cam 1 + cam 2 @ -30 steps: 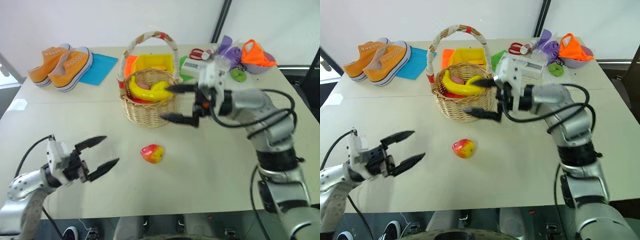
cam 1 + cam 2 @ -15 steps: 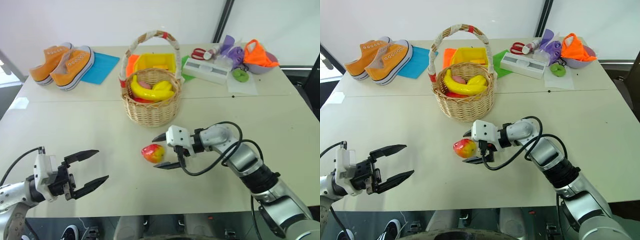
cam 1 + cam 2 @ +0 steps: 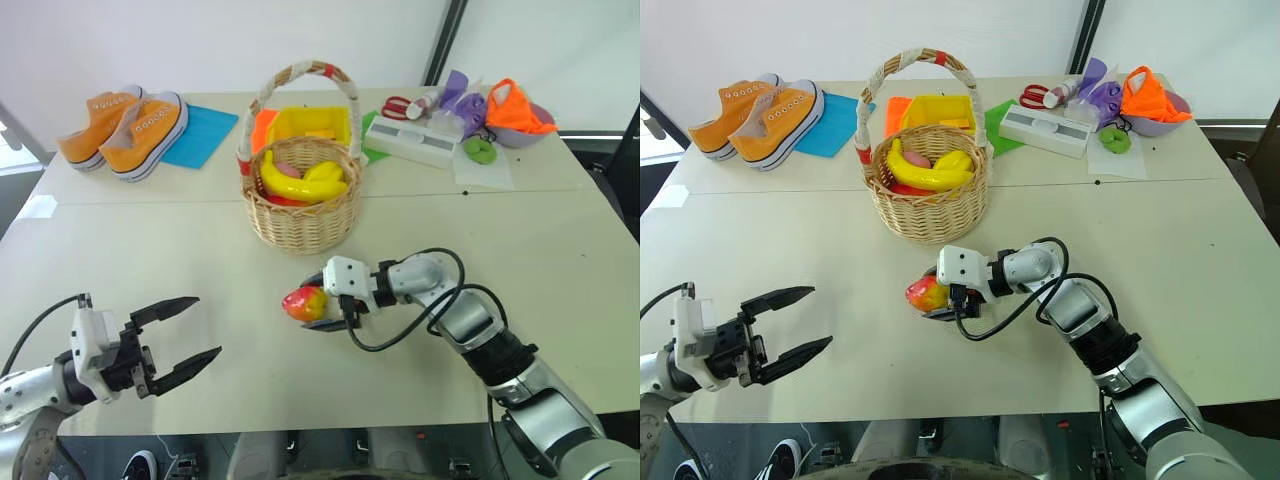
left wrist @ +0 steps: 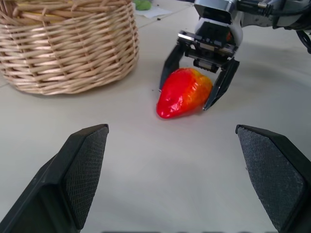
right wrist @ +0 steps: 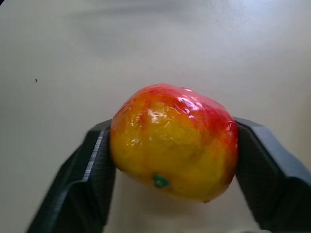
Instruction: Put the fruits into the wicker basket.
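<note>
Nearest the camera, at about 7 o'clock, the left gripper (image 3: 180, 335) hangs over the table (image 3: 120, 250) with fingers spread wide, nothing between them. Center of the table, the right gripper (image 3: 318, 301) has both fingers pressed against the sides of the red-and-yellow fruit (image 3: 304, 303), which sits on the tabletop. Further back at 12 o'clock, the wicker basket (image 3: 305, 215) already holds the banana (image 3: 300, 186) and other fruit.

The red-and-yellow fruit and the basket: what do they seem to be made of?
The red-and-yellow fruit looks like glossy plastic, perhaps film-wrapped: bright highlights and fine wrinkles on its skin. The wicker basket looks like matte tan woven cane, judging by its interlaced strands.
</note>
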Robot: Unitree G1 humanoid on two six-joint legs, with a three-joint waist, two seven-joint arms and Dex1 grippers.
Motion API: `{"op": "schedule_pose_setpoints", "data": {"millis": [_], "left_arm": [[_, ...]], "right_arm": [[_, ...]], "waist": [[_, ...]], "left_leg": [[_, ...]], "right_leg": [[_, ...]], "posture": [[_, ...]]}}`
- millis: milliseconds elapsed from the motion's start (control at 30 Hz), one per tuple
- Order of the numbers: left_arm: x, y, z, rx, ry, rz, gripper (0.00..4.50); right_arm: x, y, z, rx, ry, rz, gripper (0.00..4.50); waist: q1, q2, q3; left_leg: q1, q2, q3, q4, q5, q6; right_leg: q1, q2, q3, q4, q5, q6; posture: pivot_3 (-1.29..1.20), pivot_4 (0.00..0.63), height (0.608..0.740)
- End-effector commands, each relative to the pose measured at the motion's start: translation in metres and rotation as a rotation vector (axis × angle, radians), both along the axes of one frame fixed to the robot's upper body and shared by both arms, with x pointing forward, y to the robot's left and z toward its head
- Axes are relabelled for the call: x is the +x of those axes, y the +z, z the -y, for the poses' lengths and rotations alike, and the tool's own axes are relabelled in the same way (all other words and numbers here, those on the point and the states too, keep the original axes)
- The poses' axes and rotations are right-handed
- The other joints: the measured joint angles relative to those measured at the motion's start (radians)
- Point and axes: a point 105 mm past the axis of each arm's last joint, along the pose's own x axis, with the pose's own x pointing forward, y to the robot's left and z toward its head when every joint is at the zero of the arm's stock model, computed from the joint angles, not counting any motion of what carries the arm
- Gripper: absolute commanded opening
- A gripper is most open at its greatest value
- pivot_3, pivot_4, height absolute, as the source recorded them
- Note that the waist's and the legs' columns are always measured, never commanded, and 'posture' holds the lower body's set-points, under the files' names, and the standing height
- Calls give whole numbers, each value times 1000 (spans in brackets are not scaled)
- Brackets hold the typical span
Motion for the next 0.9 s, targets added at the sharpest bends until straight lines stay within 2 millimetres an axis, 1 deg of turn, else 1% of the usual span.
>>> {"op": "schedule_pose_setpoints", "data": {"millis": [33,100,133,200,233,267,333,400,467,533,567,633,700,833,900], "left_arm": [[-1,3,5,4,-17,23,4500],[0,3,5,4,-18,24,4500],[1,4,5,-1,-16,27,4500],[4,7,4,-20,2,36,4500],[7,11,2,-42,27,48,4500],[9,13,0,-57,44,56,4500],[17,23,-6,-109,102,92,4500],[26,32,-10,-153,160,136,4500],[39,38,-15,-179,227,182,4500],[48,41,-17,-195,270,214,4500],[51,40,-16,-197,277,221,4500],[55,40,-11,-196,273,225,4500],[58,38,-8,-196,270,224,4500],[62,36,-3,-200,261,226,4500],[63,35,0,-204,256,227,4500]], "right_arm": [[3,11,0,34,-7,31,2594],[4,15,3,45,-18,29,2594],[4,20,5,63,-19,20,2594],[4,35,9,108,-18,18,2594],[2,48,11,142,-5,11,2594],[0,56,13,162,6,6,2594],[3,104,14,312,1,2,2594],[15,142,14,430,-35,61,2594],[38,168,12,509,-136,166,2594],[57,184,8,559,-214,237,2594],[67,185,5,552,-253,256,2594],[86,177,0,496,-329,318,2594],[101,175,-7,501,-383,327,2594],[112,167,-22,448,-379,408,2594],[114,166,-24,445,-379,411,2594]], "waist": [[0,0,0],[-1,0,0],[0,0,0],[0,0,0],[1,0,0],[3,0,0],[2,0,0],[-3,1,0],[-3,1,0],[-3,0,0],[-3,0,0],[-2,-1,-1],[-3,-1,-1],[-5,-1,-1],[-6,-1,-1]], "left_leg": [[0,0,0,0,0,0],[0,0,0,0,0,0],[0,0,0,0,0,0],[0,0,0,0,0,0],[0,0,0,0,0,0],[0,0,0,0,0,0],[0,0,0,0,0,0],[-1,0,0,1,0,0],[-1,0,0,1,1,-1],[0,0,0,0,1,-1],[0,1,0,0,1,-2],[0,0,0,0,1,-2],[0,0,0,0,2,-2],[-2,-1,1,0,2,-3],[-2,0,1,0,3,-4]], "right_leg": [[0,0,0,0,0,0],[0,0,0,0,0,0],[1,0,0,0,0,0],[1,0,0,0,0,0],[1,0,0,0,0,0],[1,0,0,0,0,1],[2,0,0,0,1,1],[1,0,0,1,2,2],[1,1,0,2,2,2],[1,1,0,2,3,3],[1,2,0,2,3,3],[1,2,0,3,3,3],[1,2,0,3,3,4],[-1,2,0,4,4,4],[-1,2,0,4,4,4]], "posture": [[0,150,740],[0,150,740],[0,150,740],[0,150,740],[0,150,740],[0,150,740],[0,150,740],[0,150,740],[0,150,740],[0,150,740],[0,150,740],[0,150,740],[0,150,740],[0,150,740],[0,150,740]]}}
